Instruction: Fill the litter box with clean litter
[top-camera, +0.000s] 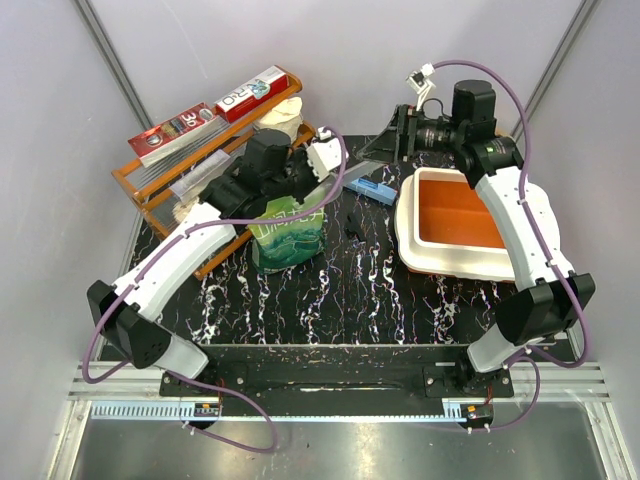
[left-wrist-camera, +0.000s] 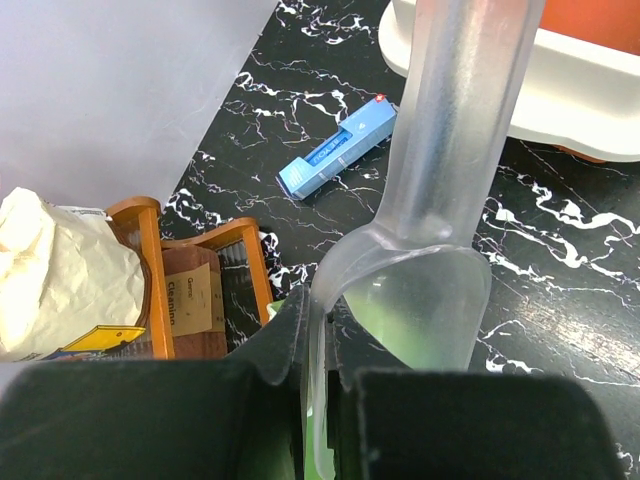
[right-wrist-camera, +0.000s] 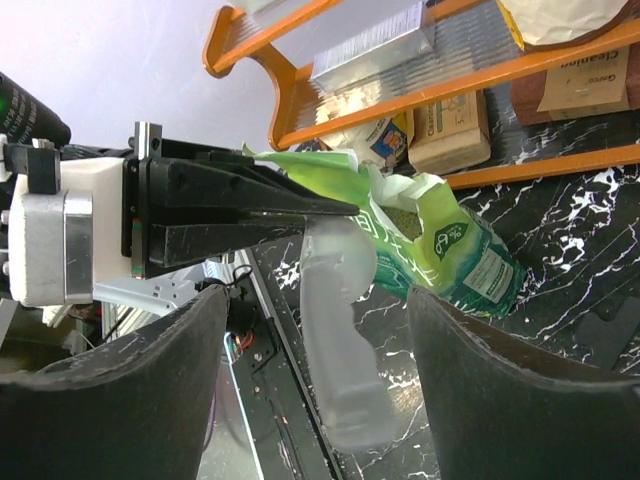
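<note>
The litter box (top-camera: 455, 215), with a white rim and a bare orange inside, stands at the right; its rim also shows in the left wrist view (left-wrist-camera: 585, 95). My left gripper (top-camera: 305, 185) (left-wrist-camera: 320, 335) is shut on the rim of a translucent plastic scoop (left-wrist-camera: 440, 210), just above the open green pouch (top-camera: 288, 232). In the right wrist view the scoop (right-wrist-camera: 340, 340) hangs from the left gripper beside the pouch (right-wrist-camera: 445, 245). A grainy dull fill (right-wrist-camera: 405, 222), apparently litter, shows in the pouch's mouth. My right gripper (top-camera: 392, 138) (right-wrist-camera: 318, 300) is open and empty, behind the box, facing the pouch.
An orange wire rack (top-camera: 170, 185) with cartons, a paper bag and packets stands at the back left, close behind the left arm. A small blue box (top-camera: 372, 188) (left-wrist-camera: 337, 150) lies on the black marbled table between the pouch and the litter box.
</note>
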